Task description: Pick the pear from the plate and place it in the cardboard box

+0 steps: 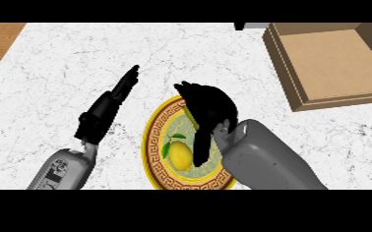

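Head view shows the black right hand (pixel 207 105) curled down over the upper part of the round yellow-rimmed plate with its Greek-key border (pixel 154 142), its fingers bent round something of which only a yellow-green sliver shows at the hand's left edge; that is most likely the yellow-green pear (pixel 189 113), still on or just above the plate. A yellow fruit with a green leaf (pixel 180 156) shows in the plate's middle, just below the hand, and may only be the plate's printed picture. The black left hand (pixel 112 103) lies with straight fingers on the white marbled desk (pixel 87 54), left of the plate, holding nothing. The open brown cardboard box (pixel 327 61) sits well apart at the upper right. The step in hand looks to be the grasp itself. Next the pear needs lifting clear of the plate's rim, carrying up and rightward over the box's near wall, and releasing inside.
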Robot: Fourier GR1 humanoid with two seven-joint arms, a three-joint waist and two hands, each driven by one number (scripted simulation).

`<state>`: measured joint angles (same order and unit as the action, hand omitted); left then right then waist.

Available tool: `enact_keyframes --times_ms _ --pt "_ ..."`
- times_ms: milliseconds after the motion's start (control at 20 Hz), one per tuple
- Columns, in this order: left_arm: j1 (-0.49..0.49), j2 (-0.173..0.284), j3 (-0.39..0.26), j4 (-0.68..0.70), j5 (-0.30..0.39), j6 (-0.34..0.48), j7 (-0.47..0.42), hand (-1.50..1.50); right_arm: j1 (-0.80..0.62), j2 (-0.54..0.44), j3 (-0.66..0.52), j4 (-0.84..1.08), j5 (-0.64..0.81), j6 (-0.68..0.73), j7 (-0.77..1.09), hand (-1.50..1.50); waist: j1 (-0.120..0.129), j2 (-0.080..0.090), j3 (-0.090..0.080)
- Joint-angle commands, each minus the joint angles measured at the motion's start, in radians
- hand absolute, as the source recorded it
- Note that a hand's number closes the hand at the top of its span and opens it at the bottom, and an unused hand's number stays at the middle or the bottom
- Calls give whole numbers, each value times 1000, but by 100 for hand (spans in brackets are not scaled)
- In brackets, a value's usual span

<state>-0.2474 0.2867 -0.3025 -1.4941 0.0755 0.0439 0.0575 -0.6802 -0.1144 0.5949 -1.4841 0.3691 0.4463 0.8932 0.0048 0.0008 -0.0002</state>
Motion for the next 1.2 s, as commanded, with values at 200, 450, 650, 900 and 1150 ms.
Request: enact_keyframes --times_ms 200,450,650,900,1150 --pt "88 -37 6 -57 -69 -35 -4 0 68 52 -32 76 165 -12 -128 -150 -2 -1 0" --pt "64 -34 68 -88 -43 -86 35 0 52 46 -88 139 212 21 -196 -150 0 -1 0" --pt "70 -60 80 -60 -66 -102 10 0 76 113 -35 174 235 4 -178 -150 1 -1 0" --pt "57 -73 101 -23 -92 -129 -16 0 54 114 -38 245 231 13 -176 -150 2 0 0" --pt "44 -84 139 -49 -104 -154 28 0 44 114 10 224 164 -12 -105 -150 3 -1 0"
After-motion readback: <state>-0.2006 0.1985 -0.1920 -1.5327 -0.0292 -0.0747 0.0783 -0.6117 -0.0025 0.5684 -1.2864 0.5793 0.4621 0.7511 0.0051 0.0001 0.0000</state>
